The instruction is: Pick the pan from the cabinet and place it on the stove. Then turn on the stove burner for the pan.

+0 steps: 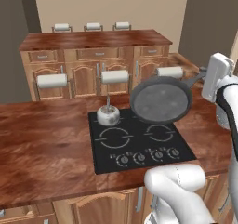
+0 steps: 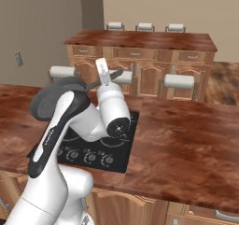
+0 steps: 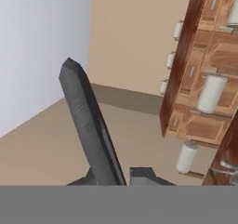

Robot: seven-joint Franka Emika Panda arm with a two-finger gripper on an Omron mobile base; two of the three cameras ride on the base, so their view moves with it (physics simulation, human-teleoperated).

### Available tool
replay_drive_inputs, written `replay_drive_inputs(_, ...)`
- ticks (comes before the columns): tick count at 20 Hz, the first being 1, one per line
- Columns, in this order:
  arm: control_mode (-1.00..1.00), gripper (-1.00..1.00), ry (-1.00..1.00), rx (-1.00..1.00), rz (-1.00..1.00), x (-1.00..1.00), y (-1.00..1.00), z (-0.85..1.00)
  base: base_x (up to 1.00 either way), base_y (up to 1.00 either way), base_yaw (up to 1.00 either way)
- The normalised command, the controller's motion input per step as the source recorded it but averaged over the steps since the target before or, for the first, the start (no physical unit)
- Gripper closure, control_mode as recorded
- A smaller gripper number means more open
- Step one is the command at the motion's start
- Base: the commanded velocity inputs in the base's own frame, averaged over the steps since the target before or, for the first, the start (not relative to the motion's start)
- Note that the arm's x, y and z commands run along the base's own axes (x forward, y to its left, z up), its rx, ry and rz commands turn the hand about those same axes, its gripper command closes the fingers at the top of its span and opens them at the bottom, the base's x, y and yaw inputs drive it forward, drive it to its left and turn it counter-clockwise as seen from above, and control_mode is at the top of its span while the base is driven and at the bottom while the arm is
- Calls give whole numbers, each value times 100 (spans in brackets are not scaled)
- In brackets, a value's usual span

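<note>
End effector (image 3: 122, 175) grips handle of dark grey round pan (image 1: 161, 99), held tilted above stove (image 1: 139, 144).

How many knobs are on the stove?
4: small round grey knobs in a row along the flat black glass cooktop's front edge; none appear hidden.

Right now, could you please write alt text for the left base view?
The hand holds the dark pan by its handle, tilted up above the black stove. A small silver kettle sits on the rear left burner, and a wooden island stands behind.
</note>
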Motion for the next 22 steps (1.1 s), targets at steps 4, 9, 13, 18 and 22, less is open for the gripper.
replay_drive_inputs(4,-100,100,3,3,0,23,-44,-6,0,0,0)
replay_drive_inputs(9,-100,100,1,7,-1,11,-45,-19,0,0,0)
replay_drive_inputs(13,-100,100,0,12,-4,4,-37,-29,0,0,0)
replay_drive_inputs(18,-100,100,1,12,-1,24,-34,-34,0,0,0)
replay_drive_inputs(22,-100,100,0,1,0,33,-35,-54,0,0,0)
